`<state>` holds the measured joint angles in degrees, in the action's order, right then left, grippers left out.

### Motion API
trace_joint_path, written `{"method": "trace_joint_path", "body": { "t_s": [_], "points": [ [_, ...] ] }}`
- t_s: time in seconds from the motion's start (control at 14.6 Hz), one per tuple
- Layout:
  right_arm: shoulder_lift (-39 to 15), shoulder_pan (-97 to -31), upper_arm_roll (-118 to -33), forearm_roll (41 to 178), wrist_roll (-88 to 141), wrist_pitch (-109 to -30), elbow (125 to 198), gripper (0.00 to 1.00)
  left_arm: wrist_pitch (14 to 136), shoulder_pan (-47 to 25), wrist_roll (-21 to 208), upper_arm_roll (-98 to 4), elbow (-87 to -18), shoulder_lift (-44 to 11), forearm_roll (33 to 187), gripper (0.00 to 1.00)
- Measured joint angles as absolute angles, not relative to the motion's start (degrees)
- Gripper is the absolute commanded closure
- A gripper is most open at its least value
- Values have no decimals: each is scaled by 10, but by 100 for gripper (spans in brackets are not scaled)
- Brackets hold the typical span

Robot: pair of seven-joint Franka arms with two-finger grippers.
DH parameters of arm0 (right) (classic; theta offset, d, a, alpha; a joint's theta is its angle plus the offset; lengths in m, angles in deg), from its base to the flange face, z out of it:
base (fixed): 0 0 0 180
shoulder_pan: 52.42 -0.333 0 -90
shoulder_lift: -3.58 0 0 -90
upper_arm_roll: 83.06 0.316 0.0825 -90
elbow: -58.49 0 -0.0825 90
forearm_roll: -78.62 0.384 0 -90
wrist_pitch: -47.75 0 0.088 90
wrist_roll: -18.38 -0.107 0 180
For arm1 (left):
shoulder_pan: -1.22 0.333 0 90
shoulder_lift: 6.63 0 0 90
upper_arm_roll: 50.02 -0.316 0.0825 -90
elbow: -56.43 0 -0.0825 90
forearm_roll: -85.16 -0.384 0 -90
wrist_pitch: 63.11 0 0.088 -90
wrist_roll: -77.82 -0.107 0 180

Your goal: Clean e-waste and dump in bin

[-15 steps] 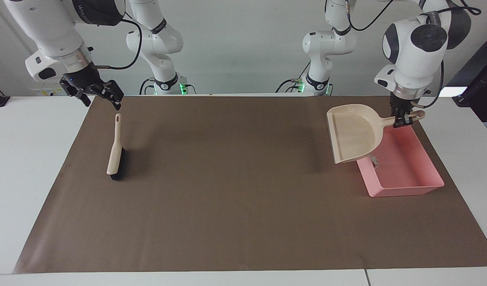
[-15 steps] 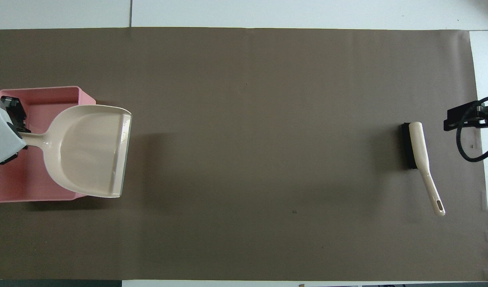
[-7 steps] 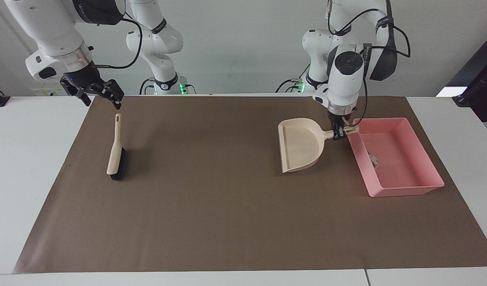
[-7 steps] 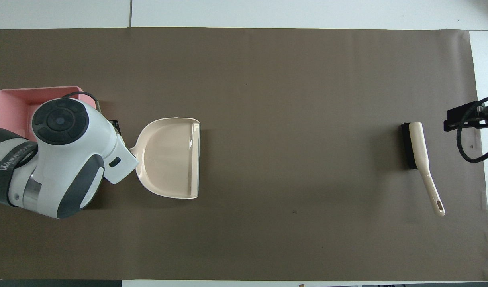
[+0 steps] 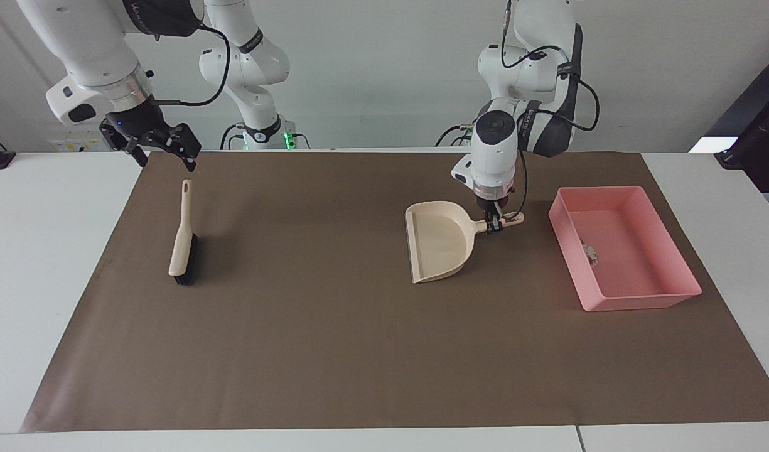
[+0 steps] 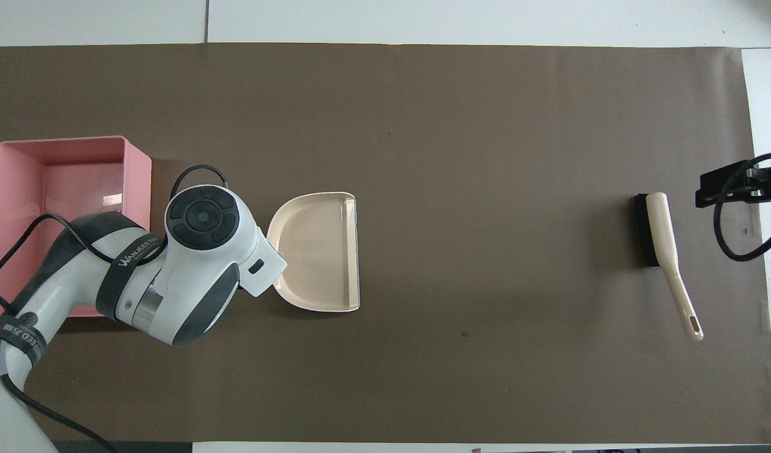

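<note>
The pink bin point(image 5: 666, 242) stands on the brown mat at the left arm's end; it also shows in the overhead view point(image 6: 70, 163). A tiny whitish e-waste piece point(image 5: 590, 252) lies inside it; the dark piece cannot be made out. My left gripper point(image 5: 494, 225) is shut on the handle of the beige dustpan point(image 5: 437, 242), which is level at the mat beside the bin, toward the middle. In the overhead view the dustpan point(image 6: 319, 251) looks empty and the arm hides the gripper. My right gripper point(image 5: 161, 152) is open and empty, up over the mat's edge beside the brush's head.
A beige brush with black bristles point(image 5: 183, 235) lies on the mat at the right arm's end; it also shows in the overhead view point(image 6: 659, 242). The brown mat point(image 5: 334, 351) covers most of the white table.
My left arm has carried the dustpan from over the bin toward the mat's middle and lowered it to the mat. The right gripper has hardly moved.
</note>
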<state>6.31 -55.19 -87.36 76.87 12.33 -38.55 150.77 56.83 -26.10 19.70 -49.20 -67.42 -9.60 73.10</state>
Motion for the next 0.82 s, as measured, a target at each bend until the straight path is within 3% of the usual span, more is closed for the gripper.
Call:
{"method": "trace_joint_path", "body": {
  "t_s": [0.07,0.27,0.41,0.48,0.82],
  "points": [
    [63,-552,-874,769,123,-384,1508,0,574,-268,205,-493,-677,-102,731,93],
    [64,-550,-875,769,123,-382,1508,0,580,-283,224,-493,-679,-115,731,40],
    [65,-551,-875,769,123,-382,1508,0,578,-285,224,-493,-678,-115,731,21],
    [65,-551,-875,769,123,-382,1508,0,571,-285,226,-494,-676,-114,731,5],
    [65,-551,-875,769,123,-382,1508,0,447,-264,375,-508,-646,-77,732,1]
  ]
}}
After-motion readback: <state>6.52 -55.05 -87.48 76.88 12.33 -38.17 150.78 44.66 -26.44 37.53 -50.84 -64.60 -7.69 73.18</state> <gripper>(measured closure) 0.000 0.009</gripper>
